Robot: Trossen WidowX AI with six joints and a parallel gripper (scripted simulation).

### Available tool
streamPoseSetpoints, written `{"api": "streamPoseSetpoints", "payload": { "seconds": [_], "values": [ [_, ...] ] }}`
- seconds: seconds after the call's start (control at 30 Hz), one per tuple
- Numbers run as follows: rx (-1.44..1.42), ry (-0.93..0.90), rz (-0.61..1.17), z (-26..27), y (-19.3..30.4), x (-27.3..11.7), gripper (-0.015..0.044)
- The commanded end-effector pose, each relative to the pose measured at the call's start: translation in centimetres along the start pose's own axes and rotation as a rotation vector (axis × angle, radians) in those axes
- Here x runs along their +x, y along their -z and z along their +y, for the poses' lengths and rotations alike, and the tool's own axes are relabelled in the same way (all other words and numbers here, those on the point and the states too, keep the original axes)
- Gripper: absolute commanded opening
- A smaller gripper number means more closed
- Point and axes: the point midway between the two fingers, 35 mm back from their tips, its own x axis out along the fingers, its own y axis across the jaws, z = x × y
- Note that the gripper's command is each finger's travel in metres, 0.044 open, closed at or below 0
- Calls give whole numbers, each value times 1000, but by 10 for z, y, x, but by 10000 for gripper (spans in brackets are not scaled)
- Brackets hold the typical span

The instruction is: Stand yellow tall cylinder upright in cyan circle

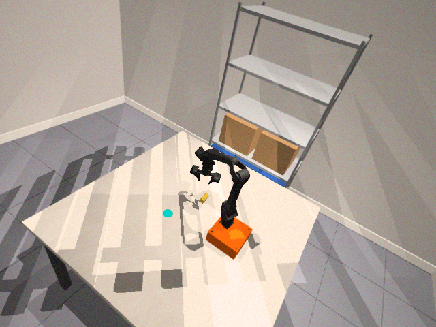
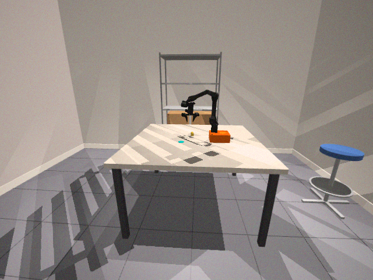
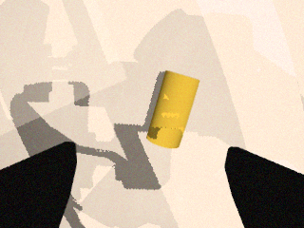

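Note:
The yellow cylinder (image 1: 204, 197) (image 2: 192, 133) (image 3: 174, 109) lies on its side on the table. In the wrist view it lies ahead of the fingertips, slightly tilted from the view's vertical. The cyan circle (image 1: 167, 213) (image 2: 180, 142) is a flat disc on the table, to the left of the cylinder and nearer the front edge in the exterior view; it is outside the wrist view. My gripper (image 1: 204, 179) (image 2: 190, 119) (image 3: 152, 156) is open and empty, pointing down, and hangs above the table over the cylinder's area, not touching it.
The orange base block (image 1: 229, 237) (image 2: 219, 136) of the arm stands on the table (image 1: 140, 306) (image 2: 196, 168) to the right of the cylinder. A shelf rack (image 1: 274, 73) (image 2: 190, 56) with brown boxes stands behind the table. A blue stool (image 2: 341, 151) stands at the right.

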Motion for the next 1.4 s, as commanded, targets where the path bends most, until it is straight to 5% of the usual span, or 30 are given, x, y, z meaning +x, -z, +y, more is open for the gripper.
{"api": "streamPoseSetpoints", "payload": {
  "seconds": [0.0,0.33,0.7,0.9,1.17,1.37],
  "values": [
    [169,18,88,-24,-12,21,309],
    [222,20,114,-31,-16,28,309],
    [222,21,114,-31,-5,130,309],
    [222,21,114,-32,-3,136,309],
    [222,21,114,-32,-3,136,105],
    [222,21,114,-32,-4,134,105]
  ]
}}
